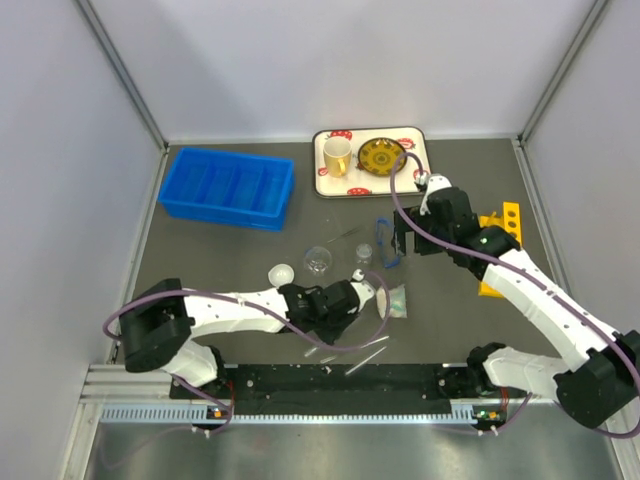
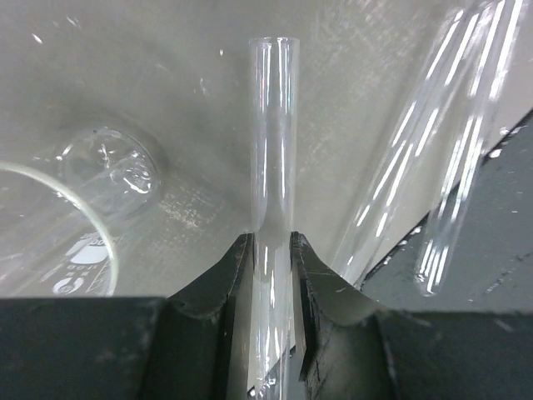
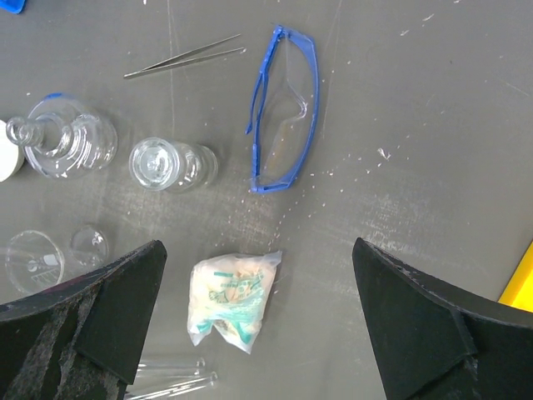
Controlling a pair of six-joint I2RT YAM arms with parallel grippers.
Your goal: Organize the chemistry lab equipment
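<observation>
In the left wrist view my left gripper is shut on a thin clear tube that sticks straight out from between its fingers. Two more tubes lie to its right, and a clear beaker stands upright to its left. From above, that gripper sits beside the white-and-teal packet. My right gripper hangs open above the packet, touching nothing. The blue-rimmed goggles and two small beakers lie beyond it. A white dome rests left of my left gripper.
A blue divided bin stands at the back left. A white tray at the back holds a yellow mug and a yellow plate. Metal tweezers lie near the goggles. A yellow rack lies at the right.
</observation>
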